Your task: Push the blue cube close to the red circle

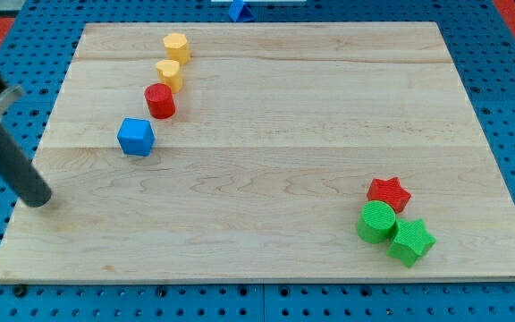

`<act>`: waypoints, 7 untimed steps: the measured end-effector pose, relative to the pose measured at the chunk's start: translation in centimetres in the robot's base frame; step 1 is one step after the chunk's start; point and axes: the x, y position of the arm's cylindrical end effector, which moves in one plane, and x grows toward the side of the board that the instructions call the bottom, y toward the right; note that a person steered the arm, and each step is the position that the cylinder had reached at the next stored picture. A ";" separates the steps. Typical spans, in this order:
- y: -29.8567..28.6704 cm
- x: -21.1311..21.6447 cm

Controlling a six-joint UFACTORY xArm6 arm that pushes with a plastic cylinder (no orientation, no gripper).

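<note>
While the blue cube (136, 137) sits on the left part of the wooden board (266, 224), it lies just near-left of the red circle (160, 101), close to it but with a narrow strip of wood showing between them, so the task looks nearly met and only a short nudge seems to be left. Beyond the red circle, two yellow blocks run away in a slanting line: a yellow block (170, 74) just beside it, whose shape I cannot make out, and a yellow hexagonal block (176, 46) farther off. My tip (37, 199) rests at the board's left edge, nearer than the blue cube and to its left, well apart from it; that spot puts it on the side away from the red circle, which I judge suits a push to the far right. It is a bare rod and holds nothing. Far off at the near right, a red star (389, 193), a green cylinder (376, 221) and a green star (410, 241) huddle together, touching. No container is in sight; the board bears everything but a blue triangle beyond its far edge
</note>
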 end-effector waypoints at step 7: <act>11.1 -6.6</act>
